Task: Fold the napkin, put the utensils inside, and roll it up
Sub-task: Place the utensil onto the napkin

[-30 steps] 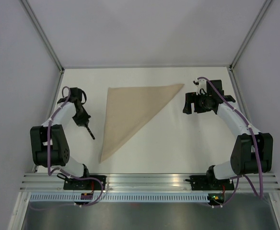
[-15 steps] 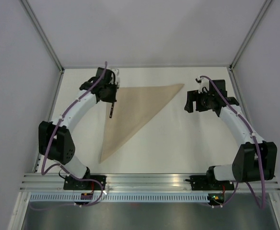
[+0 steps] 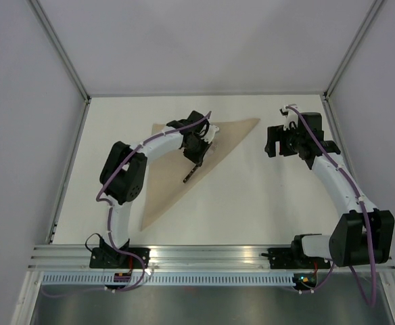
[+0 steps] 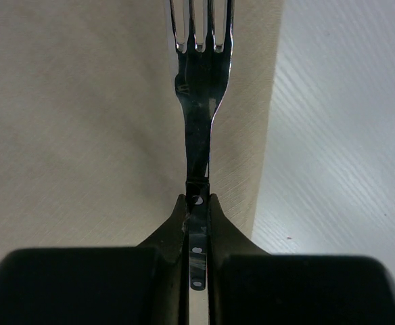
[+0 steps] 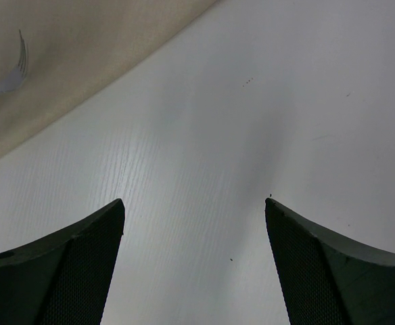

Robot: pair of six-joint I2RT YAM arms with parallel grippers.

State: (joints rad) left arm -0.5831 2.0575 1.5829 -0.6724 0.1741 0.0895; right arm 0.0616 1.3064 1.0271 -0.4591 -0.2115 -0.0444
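The left end effector (image 4: 197, 203) is gripping the fork (image 4: 199, 101) by its black handle, with the jaws clenched on the handle and the tines pointing away from the wrist. Over the last second the left arm has been swinging in from the left side of the surface (image 4: 346, 135). It has been carrying the fork past the far left corner of the napkin (image 4: 82, 135) and is now holding it over the cloth.

This indicates that the fold step is complete, since the napkin is lying as a flat triangle, and that the placing step is under way. The fork is not yet released.

In the left wrist view the fork is sitting over the napkin, just inside the cloth's long diagonal edge and roughly parallel to it. Whether the tines are touching the fabric cannot be told.

The right end effector (image 5: 194, 206) is hanging with its jaws spread wide and gripping nothing. It is positioned over bare surface beside the napkin's far right tip, well apart from the fork.
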